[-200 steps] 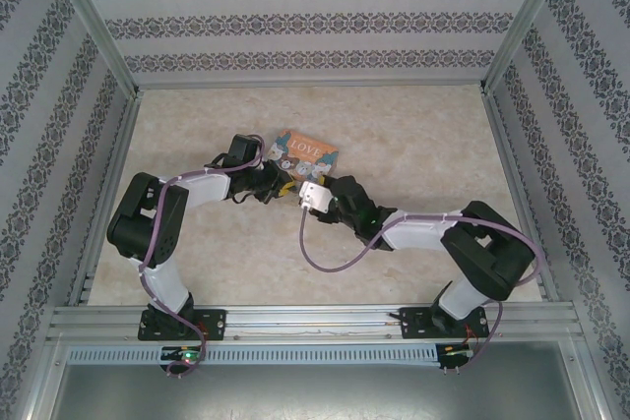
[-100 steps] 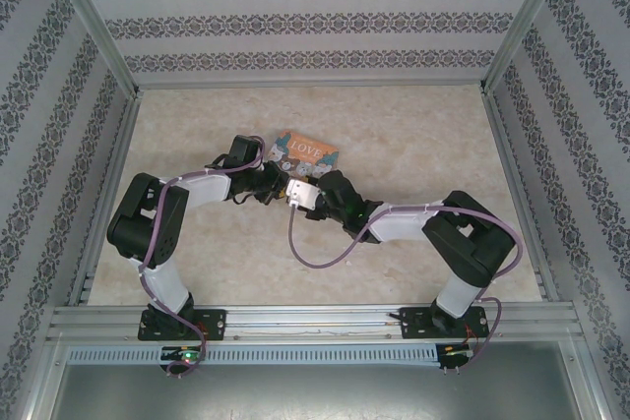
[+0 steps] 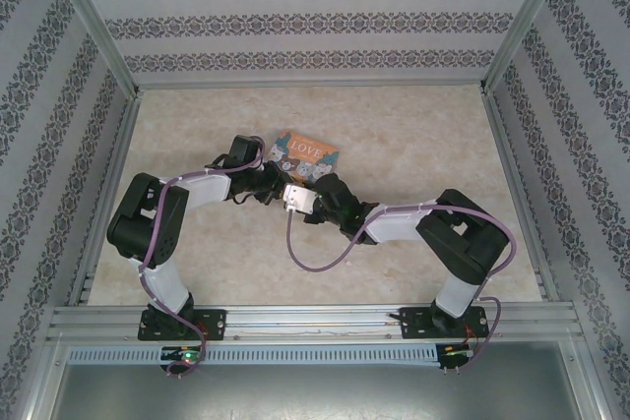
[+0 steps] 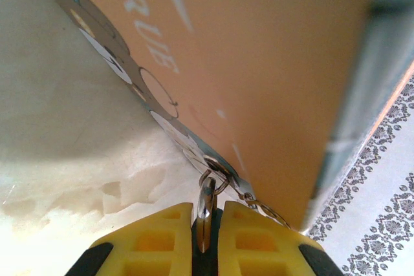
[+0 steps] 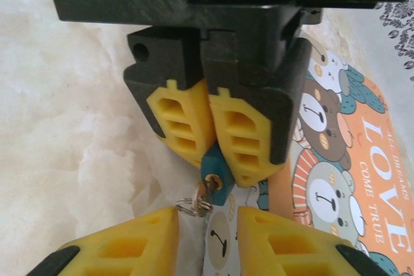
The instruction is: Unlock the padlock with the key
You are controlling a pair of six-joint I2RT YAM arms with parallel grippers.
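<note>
The right gripper point(image 5: 207, 224), its ribbed yellow pads at the bottom of the right wrist view, stands with its jaws apart and grasps nothing. In the gap, just above the fingertips, hangs the small brass-and-silver key point(image 5: 204, 192), with its thin wire key ring point(image 5: 186, 206) off to the left. The key meets the lower end of the tiny teal-bodied padlock point(image 5: 218, 176) at centre frame. I cannot tell whether its blade is seated in the keyhole. The left gripper point(image 5: 212, 153), black with yellow fingers, reaches down from the top of the frame and is clenched on the padlock's upper part. At the right lies the orange "LOVE" cartoon-bear tin box point(image 5: 362, 159) on the pale marbled table point(image 5: 71, 127).

The likeliest trouble is an off-centre pinch. The key sits slightly left of the gap's middle, so one pad could strike first and shove it sideways, tipping it or dragging it out of the lock. The pads could also trap the loose ring instead of the key's head, and a twist would then turn only the ring. If the key is gripped well, the twist could still roll the padlock in the left gripper's hold, which covers only its top. The tin lies close by and could catch a right fingertip.
</note>
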